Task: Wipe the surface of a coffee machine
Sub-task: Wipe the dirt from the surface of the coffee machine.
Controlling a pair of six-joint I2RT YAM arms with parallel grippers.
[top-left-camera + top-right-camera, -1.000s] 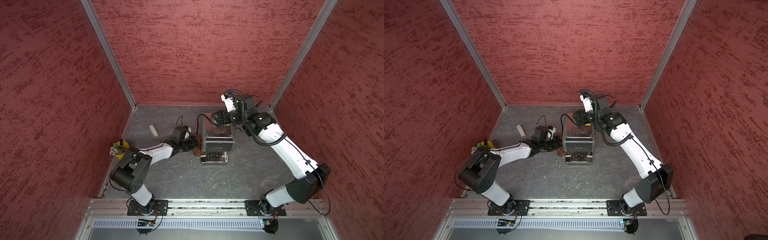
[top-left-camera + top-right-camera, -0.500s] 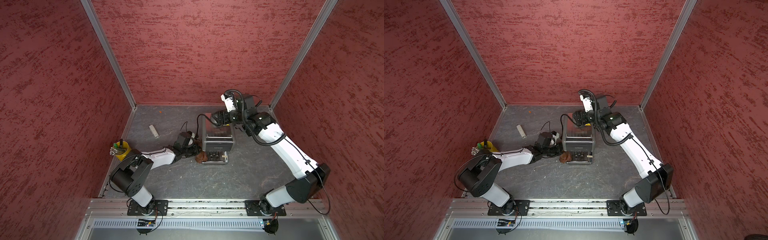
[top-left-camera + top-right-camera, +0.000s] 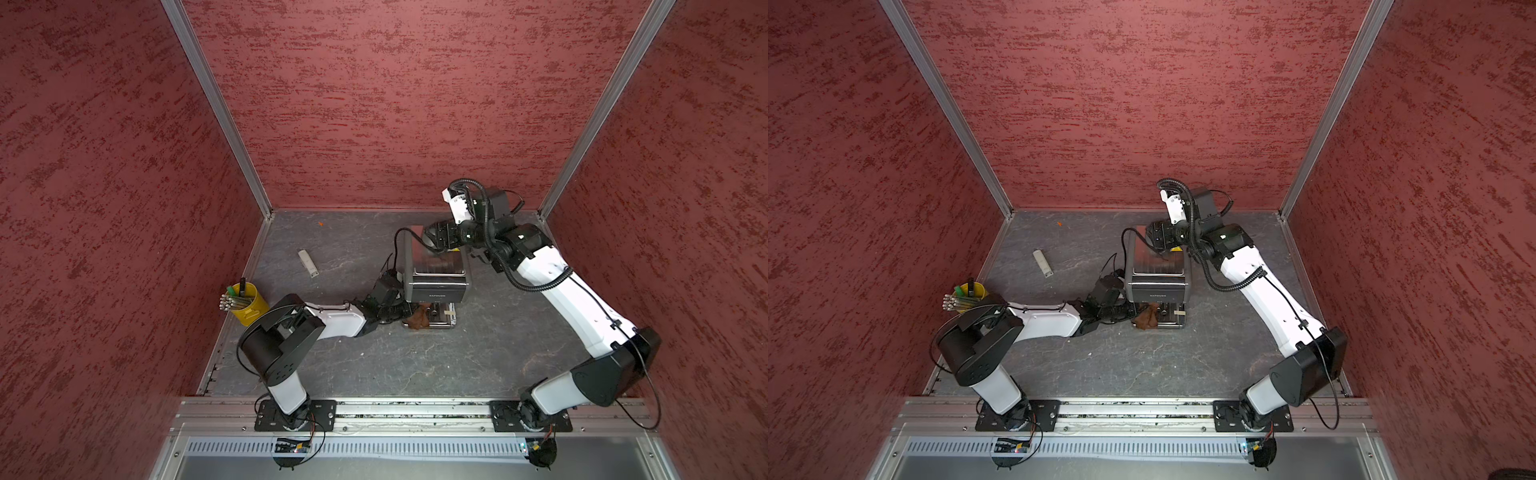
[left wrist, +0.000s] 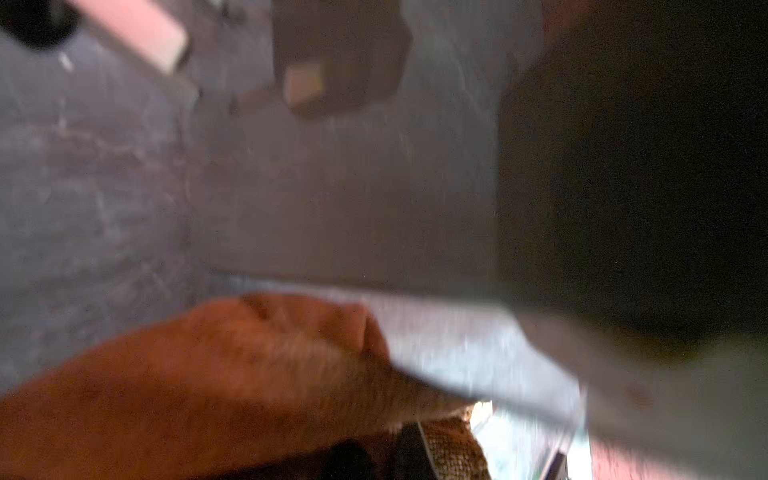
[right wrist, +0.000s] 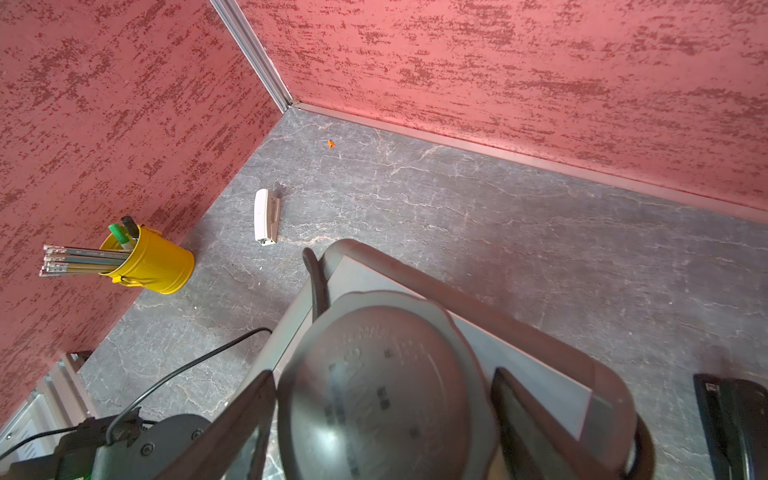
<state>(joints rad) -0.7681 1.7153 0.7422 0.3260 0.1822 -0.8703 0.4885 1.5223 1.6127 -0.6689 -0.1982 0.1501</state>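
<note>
The grey bench [image 3: 415, 365] is mostly bare, and the coffee machine [image 3: 436, 274] stands upright just toward 1 o'clock of its middle, dark front panel facing me. My right end effector [image 5: 382, 415] sits over the machine's top at its 12 o'clock end, fingers [image 5: 249, 415] spread wide and lying against both sides of the grey dome [image 5: 382, 374]. I read that as a bracing grip that keeps the machine from sliding. My left arm reaches in low from 8 o'clock, and the left end effector [image 3: 399, 312] is pressed together on a bunched brown cloth [image 3: 419, 319]. The cloth lies against the drip tray [image 3: 440, 322] at the machine's 7 o'clock corner, and the left wrist view is too blurred to show the contact cleanly. I judge the wipe to be mid-way at best. The cloth is working the base, while the front panel, the top and the 3 o'clock side show no cloth on them, and I cannot tell which faces are clean. A yellow cup [image 3: 249, 307] of sticks waits at 9 o'clock and a small white piece [image 3: 308, 262] at 11, both well apart from the work.
</note>
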